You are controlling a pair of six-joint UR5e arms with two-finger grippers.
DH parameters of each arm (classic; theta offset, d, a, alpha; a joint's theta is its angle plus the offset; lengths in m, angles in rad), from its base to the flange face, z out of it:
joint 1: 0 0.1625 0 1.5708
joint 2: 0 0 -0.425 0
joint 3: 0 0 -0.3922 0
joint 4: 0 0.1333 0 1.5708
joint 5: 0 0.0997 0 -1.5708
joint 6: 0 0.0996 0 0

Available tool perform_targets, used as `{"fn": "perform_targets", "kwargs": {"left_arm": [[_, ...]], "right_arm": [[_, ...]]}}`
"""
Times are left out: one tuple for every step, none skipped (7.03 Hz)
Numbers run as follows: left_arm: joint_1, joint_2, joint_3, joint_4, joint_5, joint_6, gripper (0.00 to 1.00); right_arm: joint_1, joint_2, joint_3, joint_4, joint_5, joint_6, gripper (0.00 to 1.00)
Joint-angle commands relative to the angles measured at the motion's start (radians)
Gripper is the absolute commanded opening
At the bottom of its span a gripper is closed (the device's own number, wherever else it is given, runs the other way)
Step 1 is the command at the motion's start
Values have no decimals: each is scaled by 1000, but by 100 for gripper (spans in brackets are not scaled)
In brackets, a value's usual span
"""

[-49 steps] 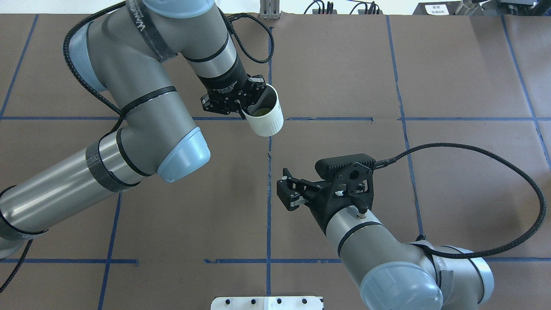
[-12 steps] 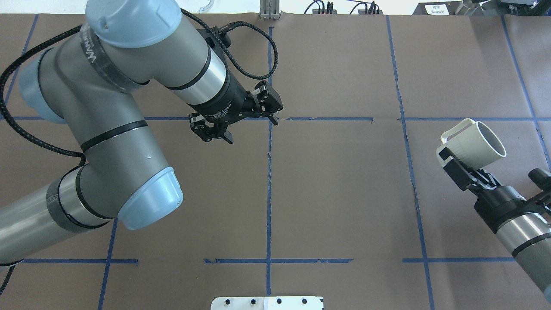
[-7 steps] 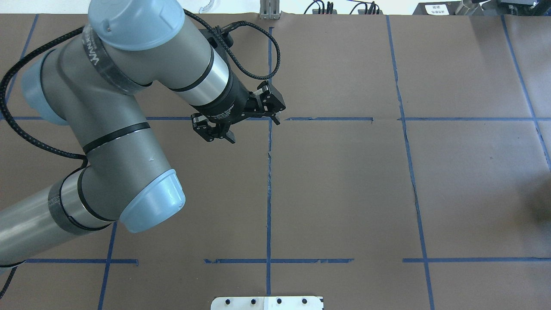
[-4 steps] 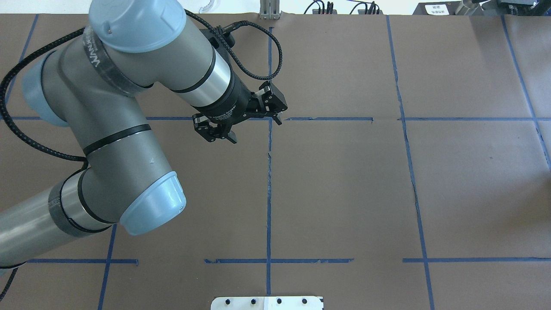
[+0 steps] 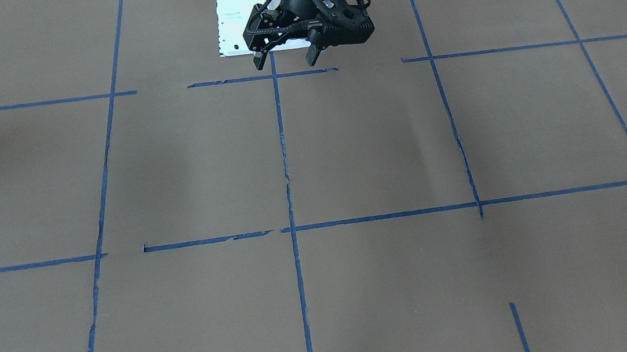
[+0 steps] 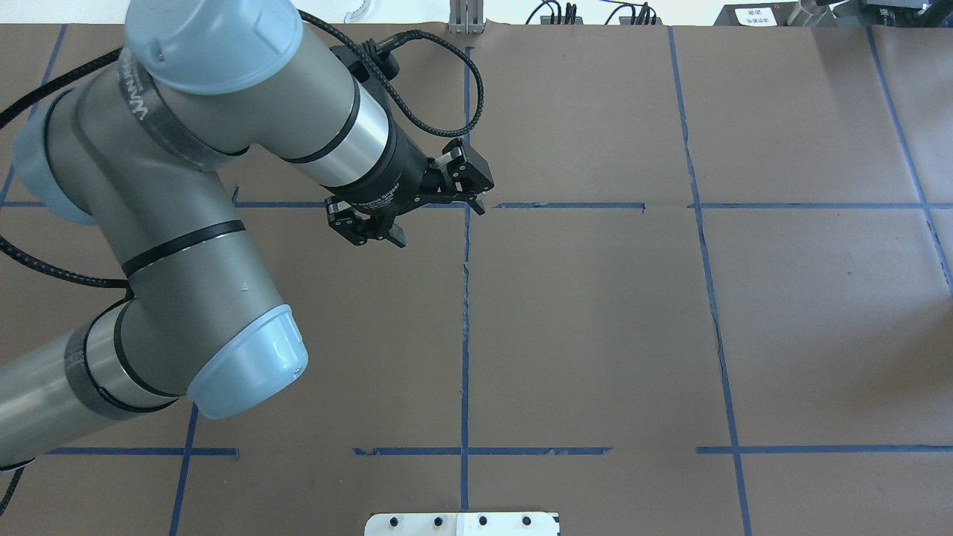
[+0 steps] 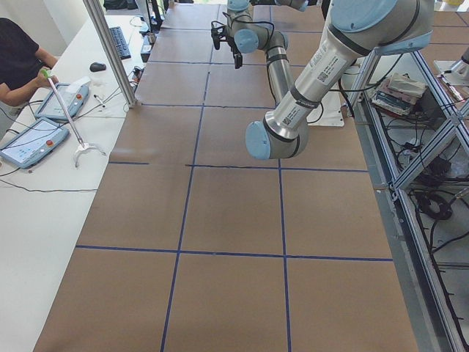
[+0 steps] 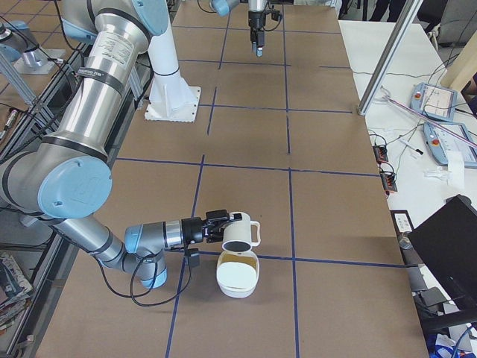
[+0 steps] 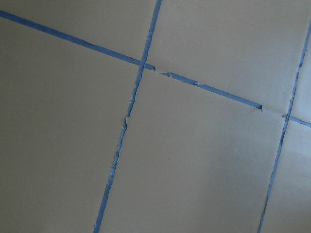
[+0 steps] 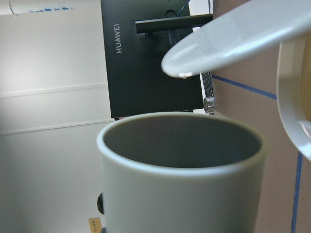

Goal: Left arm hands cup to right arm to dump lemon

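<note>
The cup (image 8: 240,231) lies tipped on its side in the right arm's gripper (image 8: 216,226), mouth turned down over a white bowl (image 8: 238,287) at the table's right end. That gripper is closed on the cup. The right wrist view shows the cup (image 10: 180,189) close up, its grey inside empty, and the bowl's rim (image 10: 291,121) beside it. The bowl's inside looks dull yellow; the lemon does not show clearly. My left gripper (image 6: 438,223) is open and empty above the table's middle, and also shows in the front view (image 5: 285,62).
Brown table cover with a blue tape grid. A white mounting plate (image 6: 461,523) sits at the near edge. Operators' side tables hold tablets (image 7: 33,139) and a dark monitor (image 8: 447,246). A person (image 7: 18,59) sits at the far left.
The cup went from my left gripper to the right one. The right arm then carried it out of the overhead view to the right. The left arm drew back slightly, gripper open.
</note>
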Motion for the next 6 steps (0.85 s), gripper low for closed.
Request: {"fn": "perform_targets", "kwargs": {"left_arm": [[-1, 2, -32, 8, 22, 2, 100], [-3, 2, -48, 11, 24, 2, 100], [-3, 2, -52, 15, 25, 2, 100], [-4, 2, -62, 24, 53, 2, 100], [-3, 11, -63, 25, 59, 2, 100], [-3, 13, -69, 25, 58, 2, 100]], "right_arm": [[17, 34, -25, 65, 1, 213, 18], [18, 56, -29, 65, 0, 277, 19], [36, 46, -45, 80, 3, 365, 20], [37, 50, -108, 94, 8, 504, 20], [56, 49, -111, 96, 38, 563, 21], [55, 55, -110, 94, 43, 564, 23]]}}
